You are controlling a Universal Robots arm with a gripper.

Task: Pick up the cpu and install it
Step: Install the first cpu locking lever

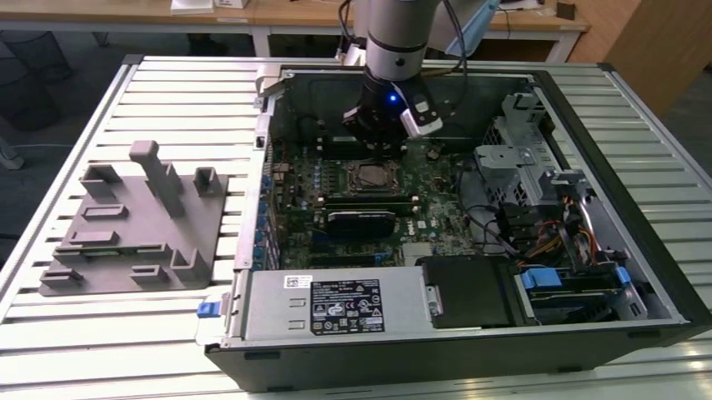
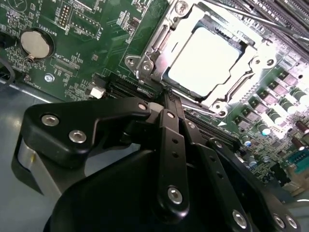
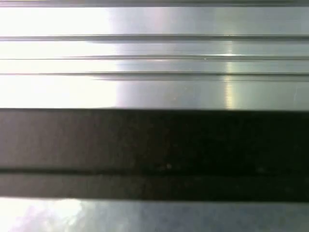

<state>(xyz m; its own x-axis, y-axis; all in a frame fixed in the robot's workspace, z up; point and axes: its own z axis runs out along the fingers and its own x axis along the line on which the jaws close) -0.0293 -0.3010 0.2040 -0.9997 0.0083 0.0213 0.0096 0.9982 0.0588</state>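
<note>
In the exterior view one open computer case [image 1: 579, 348] holds, from its near wall back, one grey power supply [image 1: 333, 304] and one green motherboard [image 1: 445, 218], where the one cpu [image 1: 371, 177] lies seated in its socket frame [image 1: 348, 177], the gripper [image 1: 384, 150] clenched and empty at the cpu's twelve o'clock; one grey tray [image 1: 100, 275] stands at the case's nine o'clock.

Pale ribbed metal [image 3: 154, 58] beside a dark band [image 3: 154, 145] — maybe case wall.
</note>
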